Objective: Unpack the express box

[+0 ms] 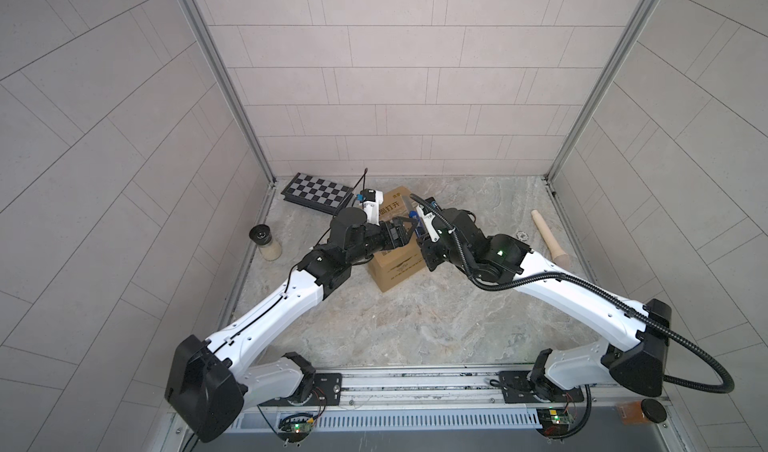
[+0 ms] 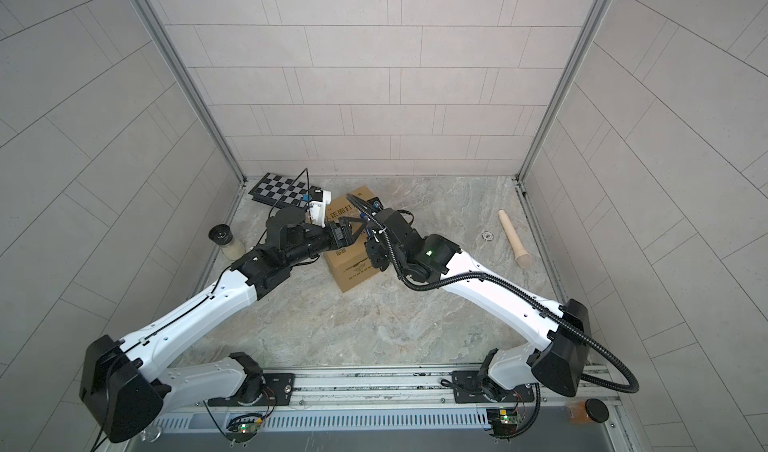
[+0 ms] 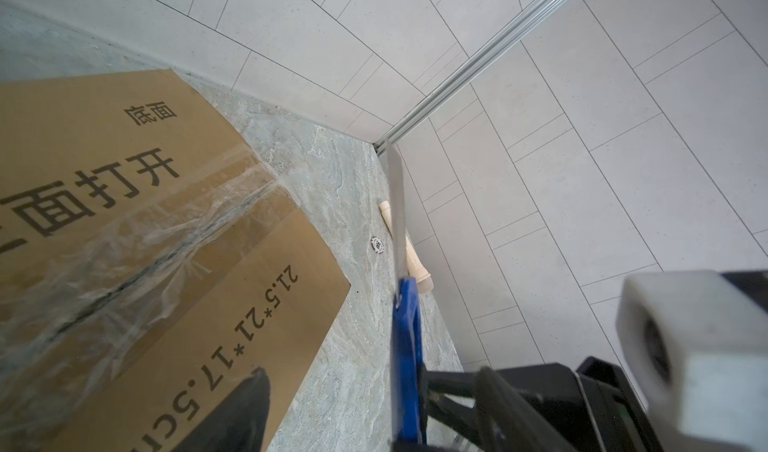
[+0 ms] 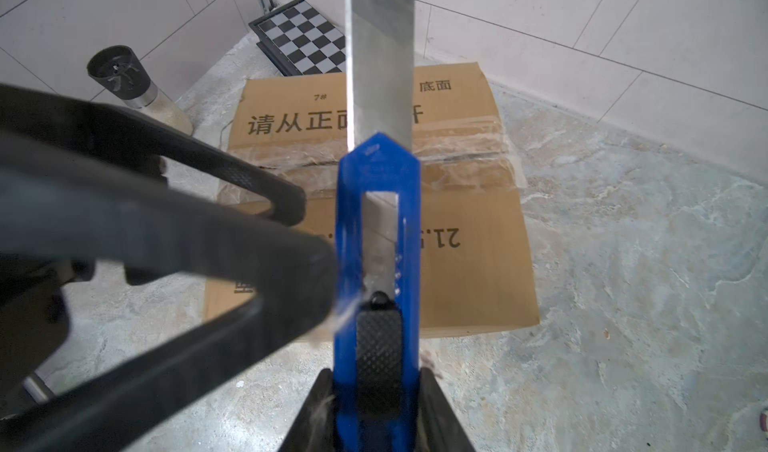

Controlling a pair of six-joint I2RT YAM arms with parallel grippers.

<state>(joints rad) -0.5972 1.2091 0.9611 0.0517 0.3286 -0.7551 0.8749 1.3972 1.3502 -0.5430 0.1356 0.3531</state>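
Express box sitting rear-centre on the stone table: brown, black print, seam taped clear.
Right gripper hovering above it, clamping a blue utility knife, blade out; left gripper standing parted, empty, both fingertips clear of the knife.

Left arm and right arm rise from the lower corners and meet at mid-frame in both top views. Left gripper: jaws apart, both fingertips clear of the knife. Right gripper: clamped on the knife's handle.
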